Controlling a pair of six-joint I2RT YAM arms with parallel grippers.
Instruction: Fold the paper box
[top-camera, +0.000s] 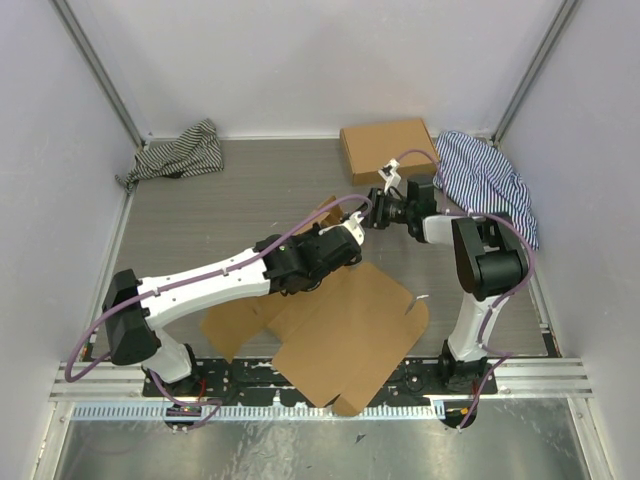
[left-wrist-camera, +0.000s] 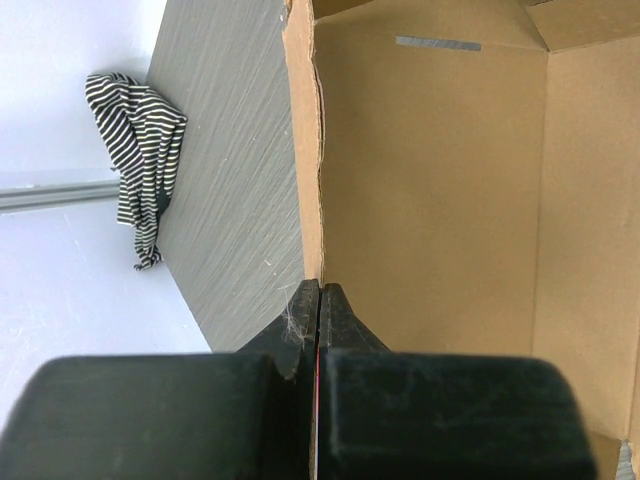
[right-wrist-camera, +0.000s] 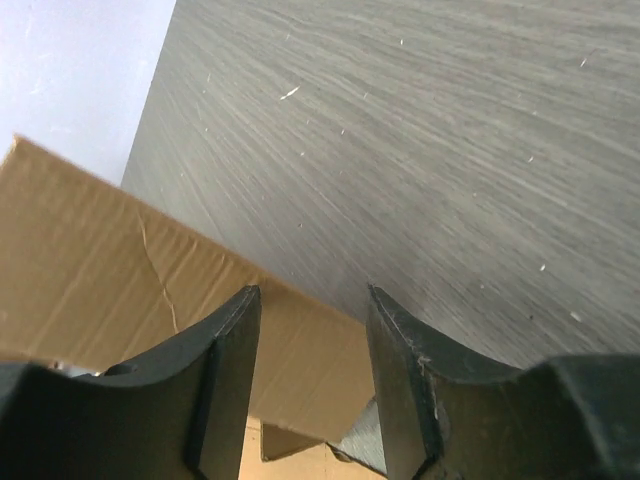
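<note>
The paper box (top-camera: 350, 330) lies mostly flat on the table in front of the arm bases, with one wall raised near the middle. My left gripper (top-camera: 350, 228) is shut on the top edge of that raised wall. In the left wrist view the cardboard edge runs straight into the closed left gripper (left-wrist-camera: 319, 287), and the box's inner panel (left-wrist-camera: 430, 180) lies to the right. My right gripper (top-camera: 372, 212) points left at the same wall. Its jaws (right-wrist-camera: 312, 295) stand apart, and a cardboard flap (right-wrist-camera: 100, 270) shows behind and between them without touching either finger.
A closed flat brown box (top-camera: 390, 148) sits at the back of the table. A black-and-white striped cloth (top-camera: 180, 150) lies at the back left, and a blue striped cloth (top-camera: 490, 175) at the back right. White walls enclose the grey table (top-camera: 230, 210).
</note>
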